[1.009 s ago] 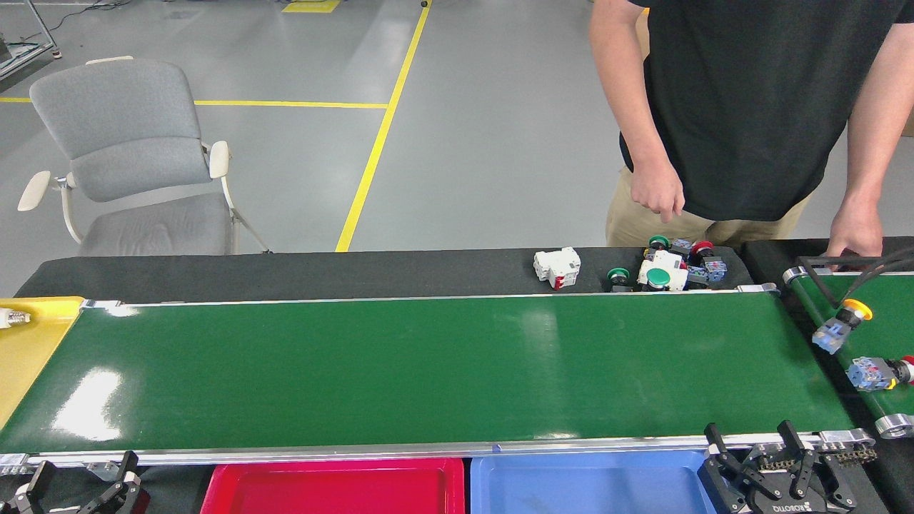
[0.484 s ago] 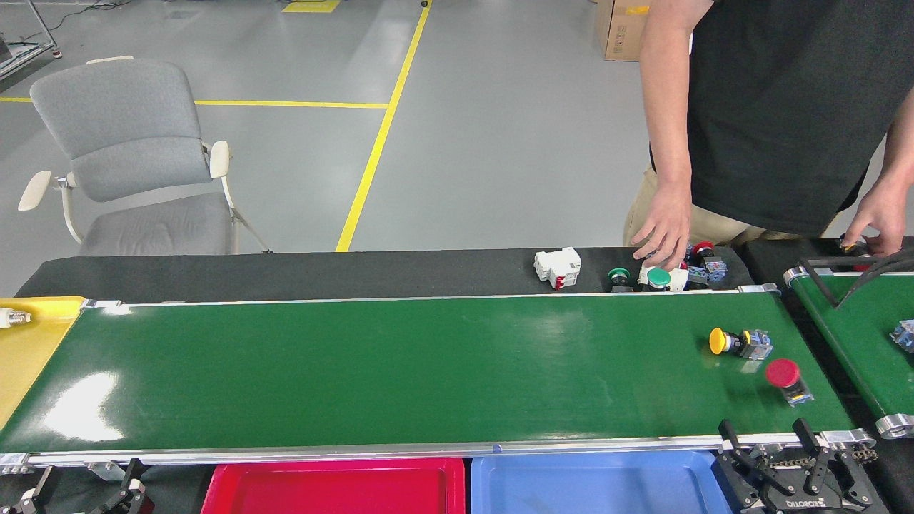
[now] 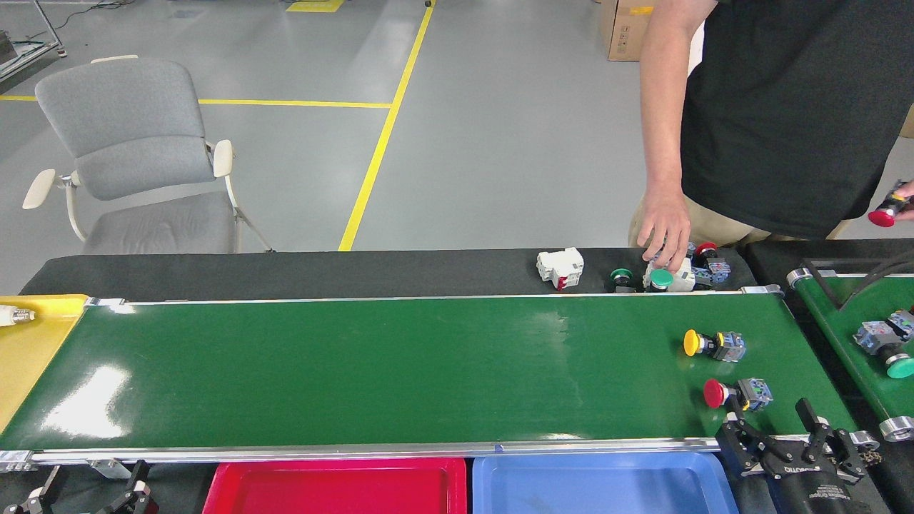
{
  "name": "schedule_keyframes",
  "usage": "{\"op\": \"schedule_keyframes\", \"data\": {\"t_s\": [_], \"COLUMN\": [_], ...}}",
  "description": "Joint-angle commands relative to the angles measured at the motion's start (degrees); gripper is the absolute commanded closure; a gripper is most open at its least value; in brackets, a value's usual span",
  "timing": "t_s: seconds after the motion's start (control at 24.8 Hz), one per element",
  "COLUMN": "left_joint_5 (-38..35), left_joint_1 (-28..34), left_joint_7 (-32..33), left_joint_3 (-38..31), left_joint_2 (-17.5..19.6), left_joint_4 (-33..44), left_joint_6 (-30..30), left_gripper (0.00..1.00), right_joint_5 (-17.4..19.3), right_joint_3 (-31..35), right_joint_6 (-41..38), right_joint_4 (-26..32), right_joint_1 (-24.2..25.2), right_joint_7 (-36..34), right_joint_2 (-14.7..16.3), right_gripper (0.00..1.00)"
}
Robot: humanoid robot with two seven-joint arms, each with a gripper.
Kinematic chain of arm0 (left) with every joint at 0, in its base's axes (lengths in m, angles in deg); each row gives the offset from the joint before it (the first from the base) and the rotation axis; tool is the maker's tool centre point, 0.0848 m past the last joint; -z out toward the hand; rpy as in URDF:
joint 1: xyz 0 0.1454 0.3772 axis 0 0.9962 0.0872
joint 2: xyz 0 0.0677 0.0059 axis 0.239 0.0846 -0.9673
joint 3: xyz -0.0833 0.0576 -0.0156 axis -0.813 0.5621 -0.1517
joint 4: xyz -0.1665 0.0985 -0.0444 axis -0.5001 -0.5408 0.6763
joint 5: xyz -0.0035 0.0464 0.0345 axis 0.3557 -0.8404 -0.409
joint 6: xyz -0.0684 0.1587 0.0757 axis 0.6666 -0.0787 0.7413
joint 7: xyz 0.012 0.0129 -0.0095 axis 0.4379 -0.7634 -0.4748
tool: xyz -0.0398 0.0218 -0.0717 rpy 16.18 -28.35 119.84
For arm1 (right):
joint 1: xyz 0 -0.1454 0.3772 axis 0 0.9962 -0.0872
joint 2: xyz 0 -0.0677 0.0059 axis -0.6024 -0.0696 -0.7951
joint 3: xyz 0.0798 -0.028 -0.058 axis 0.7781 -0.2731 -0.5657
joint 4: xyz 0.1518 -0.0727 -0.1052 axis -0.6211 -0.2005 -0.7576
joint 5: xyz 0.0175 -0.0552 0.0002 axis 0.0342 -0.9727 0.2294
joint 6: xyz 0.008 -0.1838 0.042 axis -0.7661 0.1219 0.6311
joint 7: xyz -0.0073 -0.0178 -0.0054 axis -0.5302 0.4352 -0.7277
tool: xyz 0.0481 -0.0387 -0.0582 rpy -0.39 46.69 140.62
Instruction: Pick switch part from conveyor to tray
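Note:
The conveyor (image 3: 357, 371) runs across the view as a wide glossy green belt. Two switch parts lie on its right end: a yellow-capped push button (image 3: 712, 345) and, nearer to me, a red-capped one (image 3: 735, 393), both on their sides. My right gripper (image 3: 771, 427) stands open at the belt's near rail, just in front of the red-capped part, with nothing between its fingers. At the bottom left corner my left gripper (image 3: 89, 492) is open and low, below the rail. A red tray (image 3: 335, 489) and a blue tray (image 3: 600, 485) sit under the near rail.
A person stands behind the belt with one hand (image 3: 664, 232) on a pile of switch parts (image 3: 703, 265); the other hand holds a red-capped part (image 3: 884, 213). A white breaker (image 3: 560, 268), a yellow tray (image 3: 36, 343), a narrow side belt (image 3: 835, 307) with parts and a chair (image 3: 136, 164) are around.
The yellow and red switch parts have travelled left along the belt, and the red one now lies on its side. My right gripper moved forward at the near rail. The person's far hand lifted a red-capped part.

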Motion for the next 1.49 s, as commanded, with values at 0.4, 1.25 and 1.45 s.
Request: {"op": "schedule_keyframes", "data": {"t_s": [0.4,1.25,1.45], "left_joint_5": [-0.07,-0.07,0.02], "left_joint_1": [-0.37,-0.81,-0.55], "left_joint_7": [-0.18,-0.18,-0.18], "left_joint_3": [-0.23,-0.32,-0.32], "left_joint_2": [1.38,2.08,2.08], "left_joint_4": [-0.69,-2.18,-2.10], "left_joint_6": [0.04,-0.05,-0.05], "left_gripper": [0.00,0.00,0.00], "right_joint_5": [0.31,0.66,4.44], "right_joint_3": [-4.00,-10.94,-12.26], "right_joint_6": [-8.06,-10.17,-23.71], "right_joint_4": [0.49,1.11,8.40], "right_joint_1": [-1.88,-5.84,-5.13], "right_joint_7": [5.59,6.56,6.73], "right_joint_2": [-1.35,-2.40,-3.89], "right_gripper": [0.00,0.97,0.97]}}
